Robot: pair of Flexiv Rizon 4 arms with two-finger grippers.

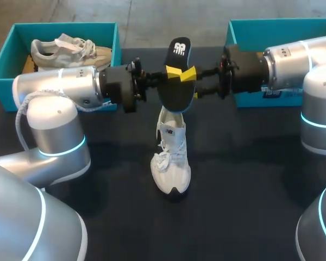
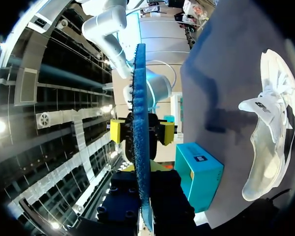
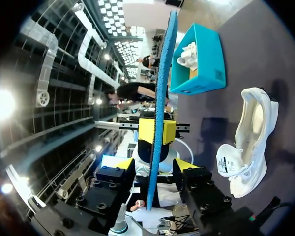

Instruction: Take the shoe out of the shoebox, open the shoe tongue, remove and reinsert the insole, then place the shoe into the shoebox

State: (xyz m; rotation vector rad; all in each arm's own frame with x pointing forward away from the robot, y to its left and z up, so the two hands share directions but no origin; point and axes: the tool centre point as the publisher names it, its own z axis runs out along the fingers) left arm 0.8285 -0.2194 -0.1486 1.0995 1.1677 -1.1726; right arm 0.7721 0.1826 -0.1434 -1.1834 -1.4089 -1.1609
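Insole (image 1: 179, 65): black on top with a white mark, blue underneath, held upright in the air above the middle of the counter (image 1: 244, 179), between the two arms. Left gripper (image 2: 141, 172): came in from the left, fingers closed on the insole's two faces. Right gripper (image 3: 155, 166): came in from the right, facing the left one; its fingers stood apart on either side of the insole, with a gap on each side. White shoe (image 1: 171, 157): upright on its sole on the counter, directly below the insole, toe toward the robot, laces loose, touched by neither gripper. Right shoebox (image 1: 277, 35): teal, open, at the far right of the counter, largely hidden behind the right arm. Left shoebox (image 1: 2, 65): teal, open, at the far left, holding a beige shoe (image 1: 70, 50) on its side.
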